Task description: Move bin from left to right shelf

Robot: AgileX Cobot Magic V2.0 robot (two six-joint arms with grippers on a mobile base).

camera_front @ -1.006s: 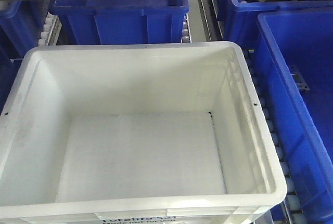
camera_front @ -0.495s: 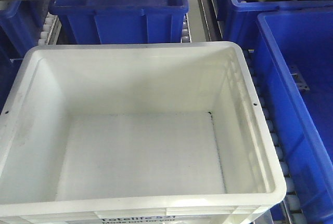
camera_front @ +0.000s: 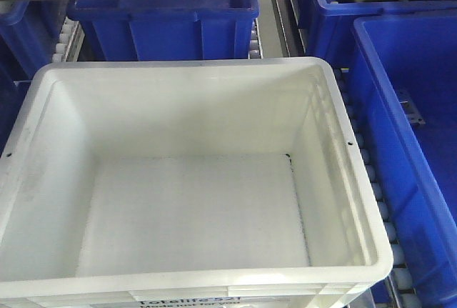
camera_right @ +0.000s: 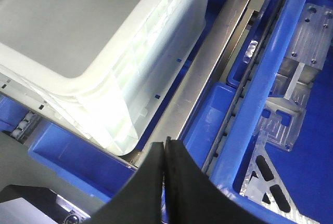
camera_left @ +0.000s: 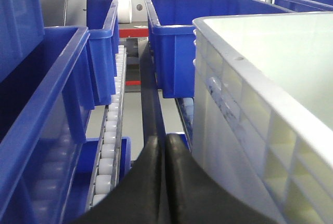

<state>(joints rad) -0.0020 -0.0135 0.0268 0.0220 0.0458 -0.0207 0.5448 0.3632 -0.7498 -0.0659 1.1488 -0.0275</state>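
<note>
large white bin (camera_front: 193,179), thick rim, ribbed sides, empty

The big white bin (camera_front: 193,179) sits upright and empty, thick rim up, plain floor showing, ribbed side walls and a bit of black "Totelife" print on its near face, resting on the roller rails (camera_front: 375,186) between dark blue totes.

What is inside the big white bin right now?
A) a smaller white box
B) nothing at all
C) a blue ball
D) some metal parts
B: the front view looks straight down into the white bin and shows only its bare plain floor and walls.
</note>
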